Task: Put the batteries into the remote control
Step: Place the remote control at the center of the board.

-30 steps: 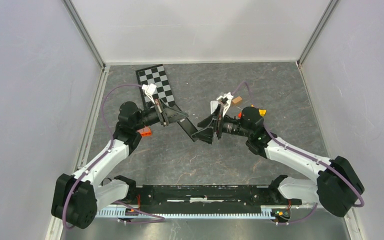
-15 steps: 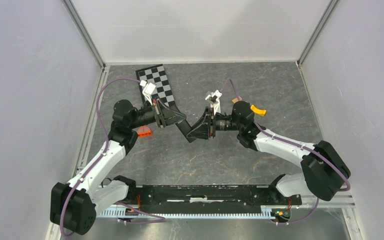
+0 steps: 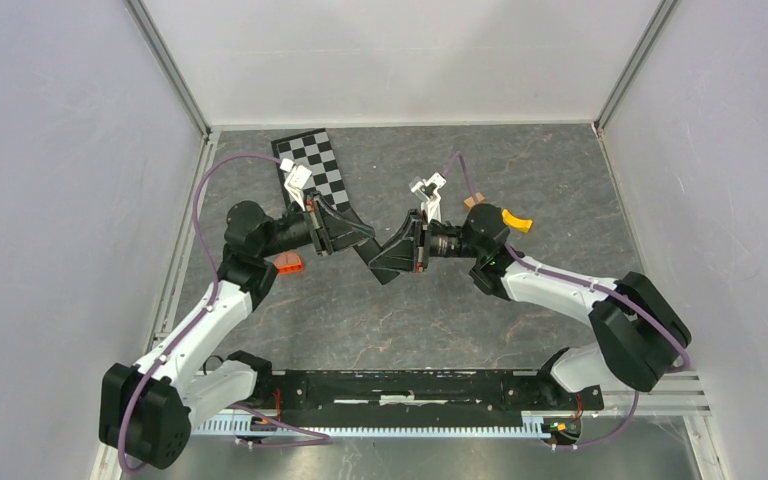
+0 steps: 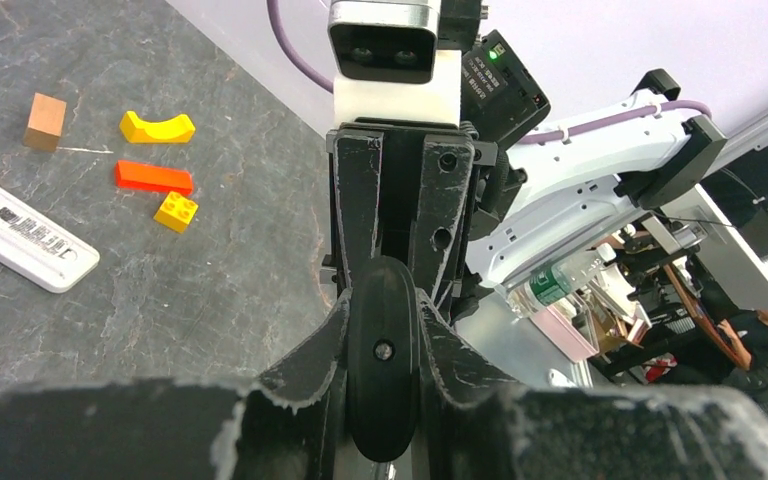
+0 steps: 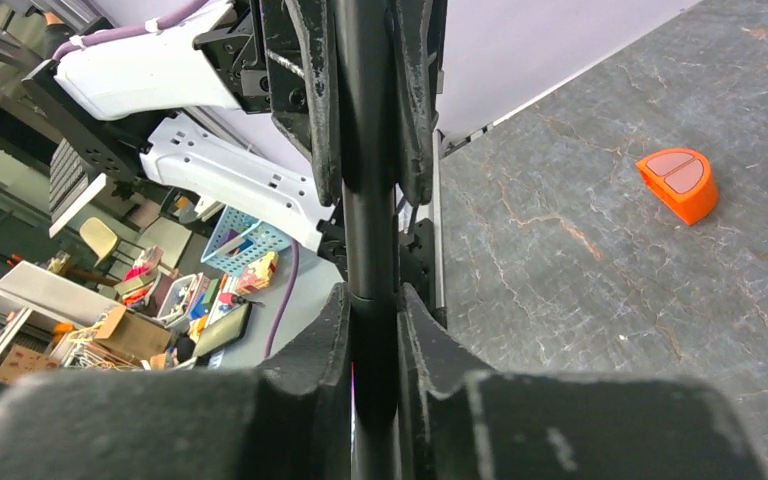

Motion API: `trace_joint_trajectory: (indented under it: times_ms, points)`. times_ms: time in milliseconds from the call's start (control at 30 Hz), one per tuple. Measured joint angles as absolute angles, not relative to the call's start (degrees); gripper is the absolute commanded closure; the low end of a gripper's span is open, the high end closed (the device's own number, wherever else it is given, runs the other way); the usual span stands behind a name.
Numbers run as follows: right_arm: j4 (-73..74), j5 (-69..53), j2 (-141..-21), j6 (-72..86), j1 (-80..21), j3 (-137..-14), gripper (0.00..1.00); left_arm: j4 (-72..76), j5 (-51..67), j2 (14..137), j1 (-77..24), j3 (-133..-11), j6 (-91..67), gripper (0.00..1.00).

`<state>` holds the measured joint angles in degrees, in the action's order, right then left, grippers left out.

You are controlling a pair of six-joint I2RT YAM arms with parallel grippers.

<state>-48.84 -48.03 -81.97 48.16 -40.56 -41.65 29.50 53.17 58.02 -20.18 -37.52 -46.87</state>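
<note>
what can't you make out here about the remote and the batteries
batteries: none made out in any view; too small for top external.
black remote battery bay: top external, covered by left gripper and right gripper.
left wrist: remote end-on, lower end cut off behind the jaws.
right wrist: remote edge-on, faces hidden by the jaws.

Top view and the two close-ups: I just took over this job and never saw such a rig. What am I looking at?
Two robot arms are bolted at the near edge of the table. The wide picture looks down from above and behind them; each close-up comes from a camera on one wrist. The left hand and the right hand each clamp an end of the black remote. On the table lie a checkerboard, an orange piece, small coloured blocks and a white flat device.
</note>
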Motion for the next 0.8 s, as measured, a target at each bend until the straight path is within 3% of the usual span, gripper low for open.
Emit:
trace_joint_trajectory:
  times_ms: [33, 133, 233, 400, 533, 633, 800]
  points:
    - [-48.9, -48.29, -81.95, 47.97, -40.56, -41.65, 1.0, 29.76, 53.32, 58.02, -20.23, -37.52, -47.09, 0.76]
    - [-47.7, -48.03, -81.21, 46.57, -40.53, -41.65, 1.0, 30.02, 53.21, 58.02, -20.34, -37.52, -47.35, 0.35]
    - [-43.09, -44.25, -79.26, 43.33, -40.4, -41.65, 1.0, 29.32, 52.58, 57.41, -21.21, -37.52, -47.27, 0.03]
    - [-29.74, -34.74, -73.36, 35.33, -40.32, -41.8, 1.0, 16.01, 42.5, 52.51, -22.0, -38.85, -41.58, 0.0]
    - [-17.72, -22.79, -69.97, 27.73, -40.34, -43.33, 1.0, 3.7, 24.8, 48.49, -22.0, -40.84, -38.0, 0.0]
    - [-8.19, -9.69, -70.48, 23.2, -40.34, -44.75, 1.0, -4.21, 12.38, 45.95, -21.98, -40.99, -37.17, 0.0]
    - [5.43, 12.56, -75.46, 19.77, -40.16, -45.45, 1.0, -11.88, 2.9, 43.05, -21.96, -40.99, -36.27, 0.0]
